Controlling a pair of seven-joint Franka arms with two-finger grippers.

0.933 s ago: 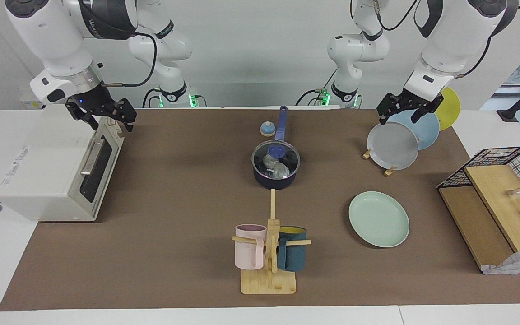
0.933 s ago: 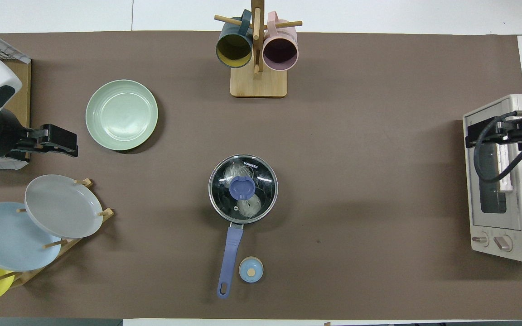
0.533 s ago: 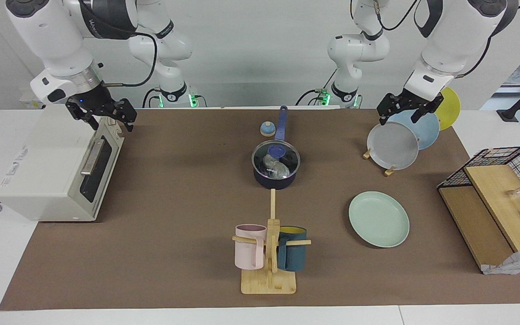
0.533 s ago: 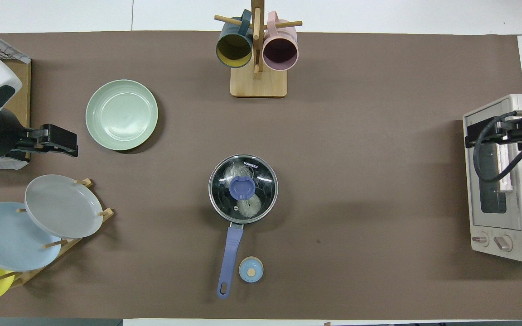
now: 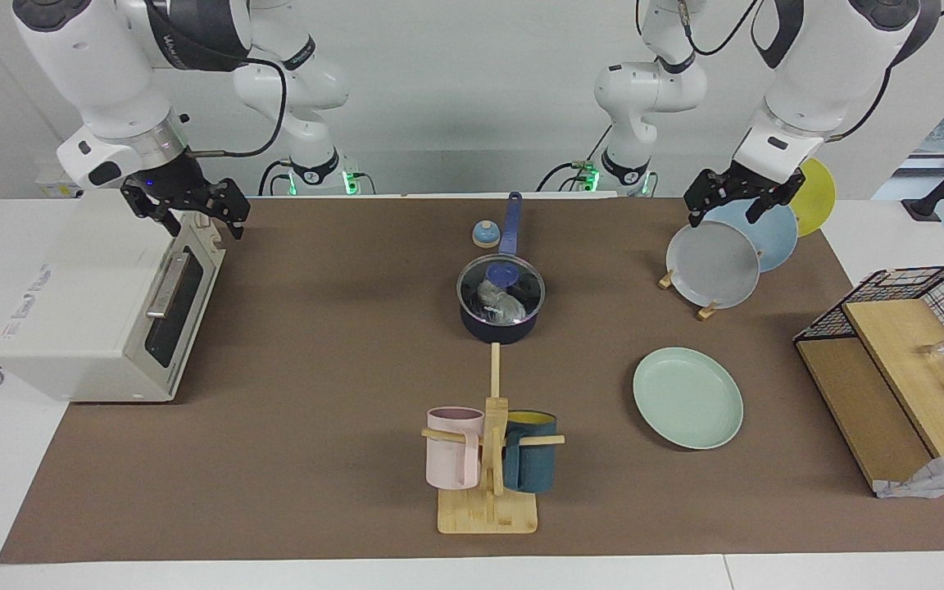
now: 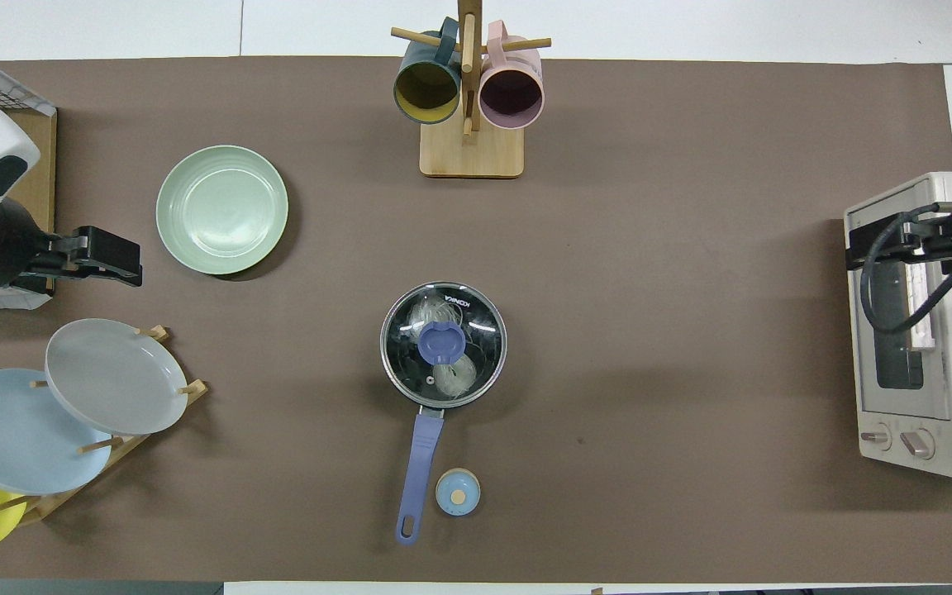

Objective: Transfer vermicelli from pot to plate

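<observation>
I am keeping both arms up and waiting. My left tool (image 5: 732,201) is hanging over the rack of plates (image 5: 714,264) at the left arm's end of the counter (image 5: 316,393), and it is fully open. It is holding nothing. My right tool (image 5: 189,209) is hanging over the top of the white oven (image 5: 103,311) at the right arm's end of the counter, and that one is fully open too. It is holding nothing too. The pot (image 5: 501,307) is sitting in the middle of the counter, with its long blue handle (image 5: 510,223) pointing at the robots. A glass lid (image 6: 443,345) with a blue knob is lying on top of the pot. The vermicelli (image 6: 453,376) is sitting inside the pot, and I am seeing it through the lid as two pale clumps. The plate (image 5: 687,397) is lying flat on the counter, farther from the robots than the pot and toward the left arm's end. It is well apart from the pot. A small blue round thing (image 5: 485,234) is sitting just beside the handle. A wooden stand with two mugs (image 5: 488,459) is standing farther from the robots than the pot.
</observation>
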